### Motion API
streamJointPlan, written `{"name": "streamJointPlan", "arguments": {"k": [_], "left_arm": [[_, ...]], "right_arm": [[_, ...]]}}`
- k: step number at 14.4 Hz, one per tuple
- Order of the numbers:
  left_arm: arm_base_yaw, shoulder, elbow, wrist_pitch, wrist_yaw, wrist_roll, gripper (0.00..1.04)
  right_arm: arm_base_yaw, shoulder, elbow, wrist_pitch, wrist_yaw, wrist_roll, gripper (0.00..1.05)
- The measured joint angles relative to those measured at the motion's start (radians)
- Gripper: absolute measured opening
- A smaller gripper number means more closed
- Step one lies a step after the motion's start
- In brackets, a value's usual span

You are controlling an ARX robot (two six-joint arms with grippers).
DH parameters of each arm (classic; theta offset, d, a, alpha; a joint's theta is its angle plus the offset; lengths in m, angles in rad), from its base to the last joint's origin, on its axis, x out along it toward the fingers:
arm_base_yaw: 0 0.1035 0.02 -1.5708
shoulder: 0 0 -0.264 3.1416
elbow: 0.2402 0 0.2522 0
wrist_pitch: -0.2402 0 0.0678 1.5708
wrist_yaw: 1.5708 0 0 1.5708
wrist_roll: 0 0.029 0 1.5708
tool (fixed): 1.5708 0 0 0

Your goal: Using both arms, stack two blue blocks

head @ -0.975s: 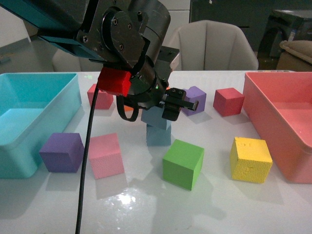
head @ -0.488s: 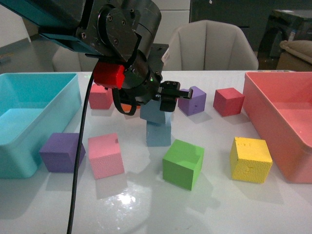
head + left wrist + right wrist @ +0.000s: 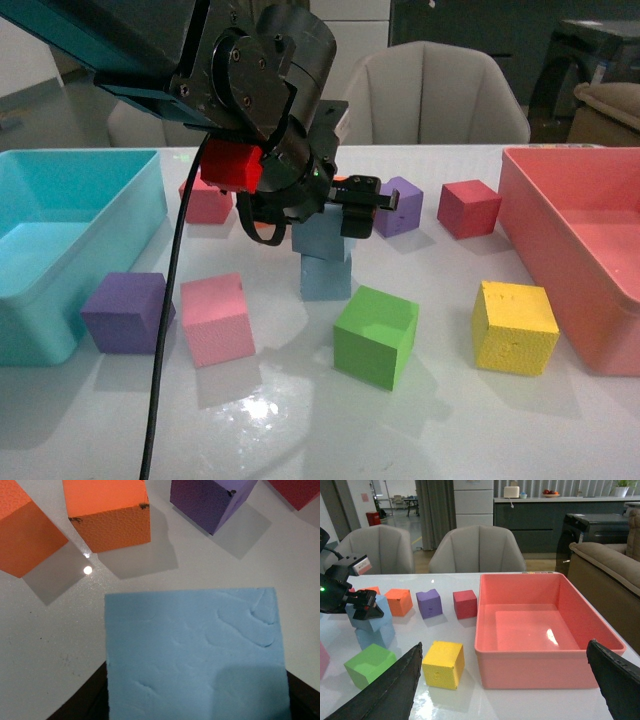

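My left gripper (image 3: 335,222) is opening around a pale blue block (image 3: 322,240). This block rests on top of the second blue block (image 3: 326,279), which stands on the white table. The upper block sits a little askew on the lower one. In the left wrist view the upper blue block (image 3: 195,652) fills the lower frame and hides the block under it. In the right wrist view both blue blocks (image 3: 370,622) stand stacked at the far left with the left gripper (image 3: 362,609) on the upper one. My right gripper (image 3: 507,680) is open and empty, raised well away from the stack.
A turquoise bin (image 3: 60,250) stands left and a pink bin (image 3: 590,250) right. Around the stack lie a green cube (image 3: 376,335), a yellow cube (image 3: 514,326), a pink cube (image 3: 217,318), purple cubes (image 3: 127,312) (image 3: 399,205), a red cube (image 3: 468,208) and orange cubes (image 3: 110,512).
My left gripper has shifted slightly over the stack, first left and then back right. It is letting go of the upper blue block on the lower one.
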Motion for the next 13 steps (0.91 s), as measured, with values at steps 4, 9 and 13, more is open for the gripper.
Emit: {"name": "streamJointPlan", "arguments": {"k": [4,9,13], "left_arm": [[0.004,-0.008,-0.011,0.019,-0.003,0.0,0.97],[0.004,-0.039,-0.023,0.038,-0.016,0.0,0.98],[0.0,-0.248,-0.158,0.141,-0.01,0.0,0.98]], "right_arm": [[0.0,0.0,0.0,0.0,0.0,0.0,0.98],[0.0,0.0,0.0,0.0,0.0,0.0,0.98],[0.0,0.0,0.0,0.0,0.0,0.0,0.98]]}}
